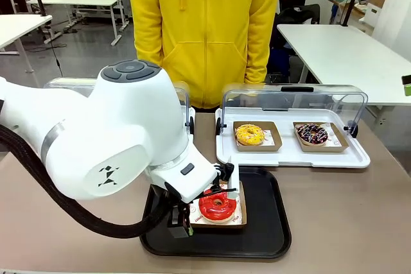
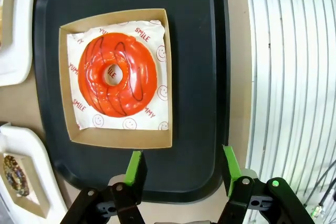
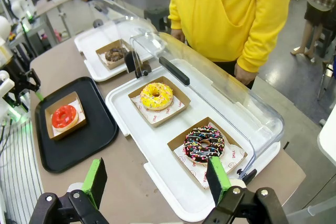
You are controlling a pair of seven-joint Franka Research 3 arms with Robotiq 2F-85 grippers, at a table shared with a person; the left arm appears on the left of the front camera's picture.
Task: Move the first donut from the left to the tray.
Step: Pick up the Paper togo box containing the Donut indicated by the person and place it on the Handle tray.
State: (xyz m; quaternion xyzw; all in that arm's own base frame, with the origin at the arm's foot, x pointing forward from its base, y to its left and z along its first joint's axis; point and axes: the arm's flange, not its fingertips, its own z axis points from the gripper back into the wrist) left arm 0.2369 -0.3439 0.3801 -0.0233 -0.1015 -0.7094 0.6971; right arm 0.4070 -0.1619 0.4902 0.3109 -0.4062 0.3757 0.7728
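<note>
One red donut point(image 2: 117, 74) on one black tray point(image 2: 194, 51), three donuts point(image 3: 156, 95) behind.

Four donuts, three trays, one person at the table

One red donut point(image 3: 64, 116) on one black tray point(image 3: 84, 148); one yellow donut point(image 3: 156, 95), one sprinkled chocolate donut point(image 3: 203, 144) and another chocolate donut point(image 3: 114, 54) across two white display trays point(image 3: 157, 156); one person point(image 3: 231, 14) at the table.

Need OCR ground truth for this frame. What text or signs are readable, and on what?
"SMILE": red print on the white paper liner under the red donut.
"YUM...": same liner, cut off by the donut.
"...MMY": same liner, partial.
Smiley faces: printed on that liner.
Black stick-figure logo: on the left arm's white housing.
Print on the other donuts' liners: too small to read.
</note>
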